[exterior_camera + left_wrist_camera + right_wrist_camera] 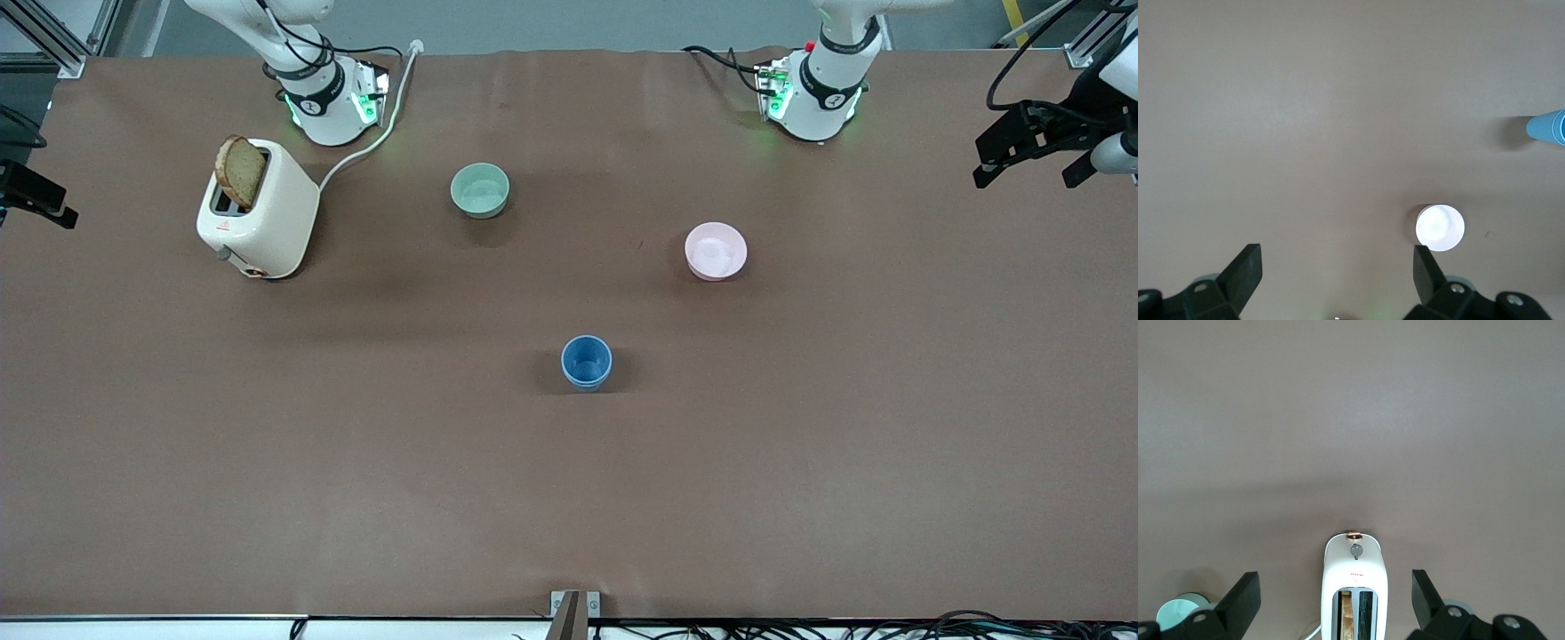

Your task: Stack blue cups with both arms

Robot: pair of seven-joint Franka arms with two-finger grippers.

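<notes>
The broad brown paper-covered bench (pixel 569 498) is carrying the scene, and both white arms are waiting high over it. The left tool (pixel 1338 273) is hanging above the pale pink round bowl (pixel 716 251), its black fingers (pixel 1245 267) spread wide and gripping nothing; the right tool (pixel 1336 597) is hanging above the cream two-slot toaster (pixel 258 209), equally agape and empty. The brown slice of bread (pixel 240 171) is poking up out of that toaster. Farther from the front camera than the pink bowl, toward the right arm's end, the pale green round bowl (pixel 480 189) is sitting. Only one small matte-blue tapered plastic cup (pixel 587 361) is showing, upright, nearer the front camera than both bowls and roughly between them; whether a second is already nested inside it I cannot tell, since looking down into the mouth is giving only one blue rim. That is the chief risk as I judge it: if a tool goes down for a cup, it could be closing on a nested pair or hunting for one that is not in sight. A low sweep by the right arm could also be clipping the bread or toaster, and the left could be nudging the pink bowl. In the left wrist view the blue cup is cut off at the edge, and the green bowl is partly masked by a finger in the right wrist view.
</notes>
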